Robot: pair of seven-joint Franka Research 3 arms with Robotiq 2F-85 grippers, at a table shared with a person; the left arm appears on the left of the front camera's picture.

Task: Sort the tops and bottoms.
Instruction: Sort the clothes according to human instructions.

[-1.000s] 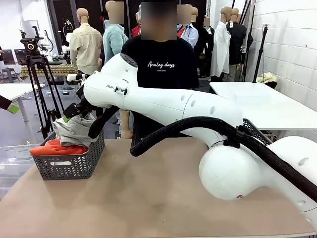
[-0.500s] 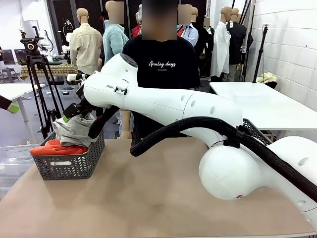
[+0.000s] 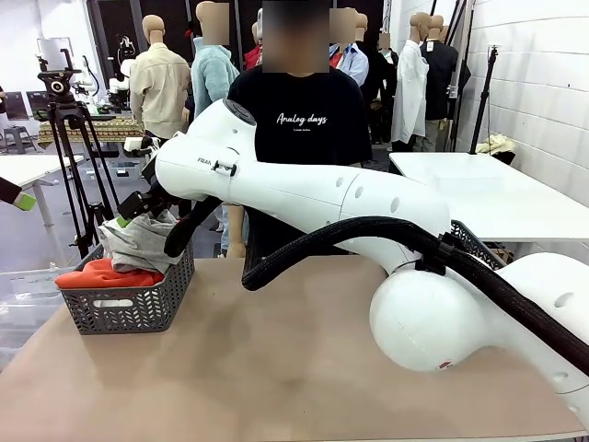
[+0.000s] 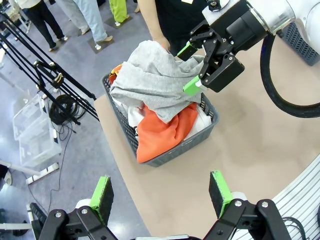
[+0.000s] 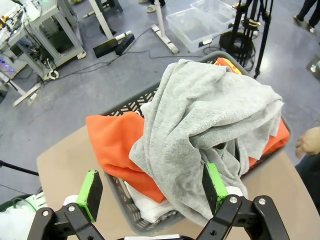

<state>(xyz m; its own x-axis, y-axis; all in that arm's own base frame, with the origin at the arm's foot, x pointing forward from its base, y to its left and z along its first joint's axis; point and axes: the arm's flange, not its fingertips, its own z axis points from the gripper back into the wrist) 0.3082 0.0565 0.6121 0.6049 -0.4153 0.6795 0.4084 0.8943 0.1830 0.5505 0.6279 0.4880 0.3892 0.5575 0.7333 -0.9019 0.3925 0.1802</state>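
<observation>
nothing has moved since the earlier frame: the right arm still reaches across the tabletop (image 3: 276, 368) to the grey basket (image 3: 129, 308) at its left edge, and the right gripper (image 4: 196, 68) hangs over the heap with its fingers spread wide, grasping nothing. the left gripper (image 4: 161, 194) waits high up, off to the left of the basket, fingers likewise released and empty.

all three tops lie in the basket: the light grey one (image 5: 210, 130) bunched on top, the orange one (image 5: 117, 145) under it and spilling over the rim, the white one (image 5: 150, 207) at the bottom, mostly hidden.

the step in hand looks like picking the grey top. it would go best by coming straight down on the high fold, closing on one thick bunch of cloth, then lifting clear so the orange one does not drag along.

the basket sits close to the tabletop's left edge, with a tripod (image 3: 69, 138) just beyond and a person's hand (image 5: 307, 142) near the far rim. open tabletop lies to the right.
</observation>
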